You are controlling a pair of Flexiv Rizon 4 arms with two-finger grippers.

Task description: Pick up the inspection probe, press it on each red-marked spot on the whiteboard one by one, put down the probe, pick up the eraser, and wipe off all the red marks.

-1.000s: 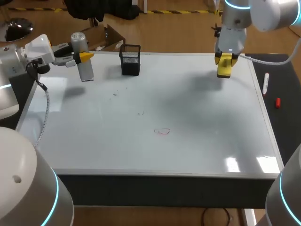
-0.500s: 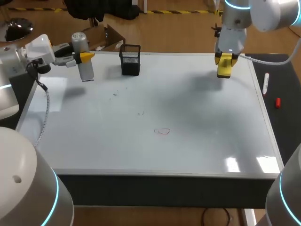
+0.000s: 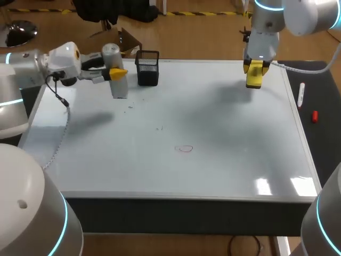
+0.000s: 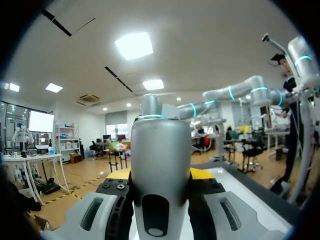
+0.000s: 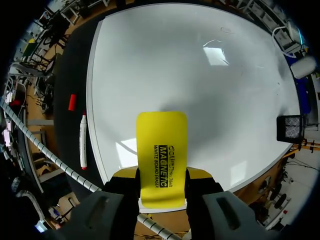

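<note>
The whiteboard [image 3: 224,122] covers the table and bears a small red scribble [image 3: 185,149] near its middle. My left gripper [image 3: 118,73] is shut on the silver cylindrical inspection probe [image 3: 119,87], holding it roughly upright above the board's far left, just left of the mesh cup. In the left wrist view the probe [image 4: 160,165] fills the space between the fingers of the left gripper [image 4: 160,176]. My right gripper [image 3: 254,72] hangs over the far right of the board, shut on the yellow eraser [image 3: 254,79]. The right wrist view shows the eraser [image 5: 161,145] sticking out from the right gripper [image 5: 161,176].
A black mesh cup [image 3: 147,68] stands at the board's far edge, right of the probe. Faint dark specks [image 3: 129,107] lie on the board's left half. A white marker [image 3: 301,95] and a red cap [image 3: 315,116] lie on the dark strip right of the board.
My left arm has swung to the right with the probe, from the board's left edge to just beside the mesh cup. The right arm and eraser have not moved.
</note>
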